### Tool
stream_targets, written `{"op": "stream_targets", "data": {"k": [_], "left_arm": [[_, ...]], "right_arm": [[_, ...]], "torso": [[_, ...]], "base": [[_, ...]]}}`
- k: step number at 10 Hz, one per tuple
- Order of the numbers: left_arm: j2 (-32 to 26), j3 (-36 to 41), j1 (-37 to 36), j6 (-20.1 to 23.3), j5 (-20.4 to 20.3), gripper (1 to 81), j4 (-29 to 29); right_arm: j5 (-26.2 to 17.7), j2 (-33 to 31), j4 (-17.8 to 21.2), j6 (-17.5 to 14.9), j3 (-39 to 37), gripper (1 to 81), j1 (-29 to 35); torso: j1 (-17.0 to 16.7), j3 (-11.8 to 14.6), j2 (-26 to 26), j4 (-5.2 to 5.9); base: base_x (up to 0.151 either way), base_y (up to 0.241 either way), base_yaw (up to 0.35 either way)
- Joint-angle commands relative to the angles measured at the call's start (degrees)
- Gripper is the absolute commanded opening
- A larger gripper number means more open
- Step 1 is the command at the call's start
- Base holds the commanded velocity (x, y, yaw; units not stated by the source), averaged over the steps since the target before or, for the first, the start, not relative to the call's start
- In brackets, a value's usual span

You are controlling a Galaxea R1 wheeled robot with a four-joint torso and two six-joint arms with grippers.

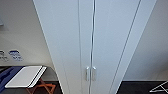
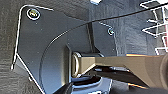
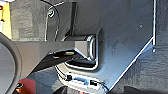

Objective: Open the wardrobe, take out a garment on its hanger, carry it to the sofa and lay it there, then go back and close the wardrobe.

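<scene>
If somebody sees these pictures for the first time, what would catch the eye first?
First the tall white wardrobe, in the middle of the head view, with both doors shut and its two small handles side by side low down. Then the white board on orange legs, to its lower left.

A flat white rectangular board [image 1: 25, 75] with a dark edge rests on crossed orange legs [image 1: 42, 88] low at the left. Beside it lies dark blue fabric [image 1: 8, 73]. A white wire frame [image 1: 160, 87] stands on the dark floor [image 1: 135, 88] at the right.
</scene>
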Motion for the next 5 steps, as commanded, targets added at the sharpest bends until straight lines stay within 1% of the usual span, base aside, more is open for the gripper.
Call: {"op": "stream_targets", "data": {"k": [1,3,5], "left_arm": [[-0.73,0.74,-0.86,0.39,2.03,81.1,0.81],[-0.73,0.74,-0.86,0.39,2.03,81.1,0.81],[-0.82,0.74,-0.86,0.30,2.03,81.1,0.81]], "right_arm": [[-2.40,-1.19,-0.62,-0.17,1.13,81.1,1.20],[-2.40,-1.19,-0.62,-0.17,1.13,81.1,1.20],[-2.40,-1.28,-0.53,-0.17,1.30,81.1,1.46]], "torso": [[0.00,0.00,0.00,0.00],[-0.02,0.00,-0.02,0.00],[0.02,0.00,0.02,0.00]], "base": [[0.111,0.000,0.000],[0.097,0.000,0.000],[0.000,0.000,0.000]]}}
